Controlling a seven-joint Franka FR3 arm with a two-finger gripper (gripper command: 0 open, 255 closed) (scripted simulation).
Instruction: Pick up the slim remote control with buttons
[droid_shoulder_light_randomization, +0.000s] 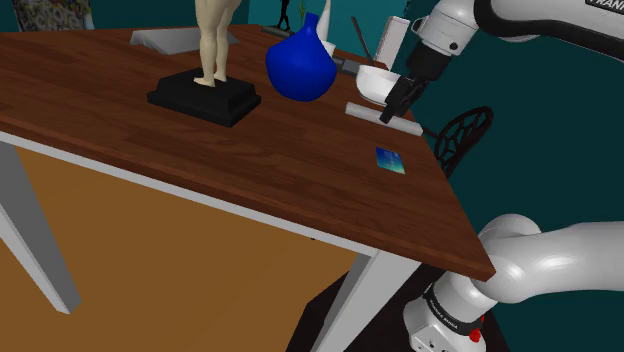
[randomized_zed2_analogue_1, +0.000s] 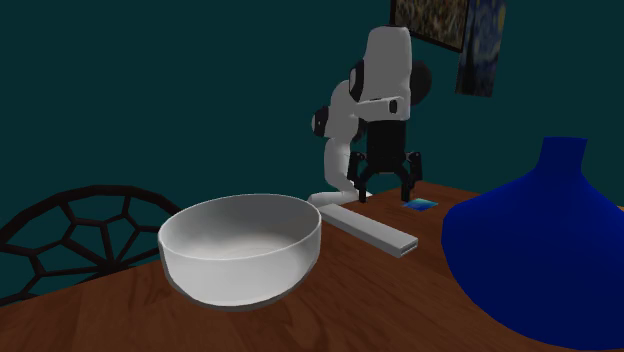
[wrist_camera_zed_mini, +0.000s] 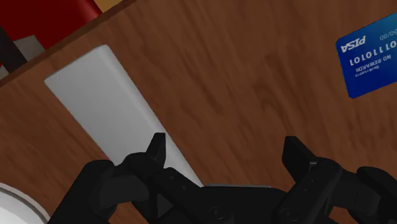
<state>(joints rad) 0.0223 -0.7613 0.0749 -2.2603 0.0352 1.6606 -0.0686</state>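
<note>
The slim remote (droid_shoulder_light_randomization: 378, 112) is drawn as a plain pale grey bar with no buttons showing. It lies flat on the brown wooden table (droid_shoulder_light_randomization: 250, 150) near the edge on the shoulder view's right. In the second exterior view the remote (randomized_zed2_analogue_1: 370, 231) lies just behind the white bowl. My black gripper (droid_shoulder_light_randomization: 396, 104) hangs open a little above it, fingers pointing down (randomized_zed2_analogue_1: 385, 190). In the wrist view the gripper (wrist_camera_zed_mini: 226, 147) stands open, one finger over the remote (wrist_camera_zed_mini: 118, 114) and the other over bare wood. Nothing is clasped.
A white bowl (droid_shoulder_light_randomization: 374, 82) (randomized_zed2_analogue_1: 240, 245) sits beside the remote, and a blue vase (droid_shoulder_light_randomization: 300, 65) (randomized_zed2_analogue_1: 545, 250) stands past it. A blue card (droid_shoulder_light_randomization: 390, 160) (wrist_camera_zed_mini: 372, 57) lies nearer the stand. A figurine on a black base (droid_shoulder_light_randomization: 205, 97) stands mid-table. A web-backed chair (droid_shoulder_light_randomization: 462, 135) is off the table's edge.
</note>
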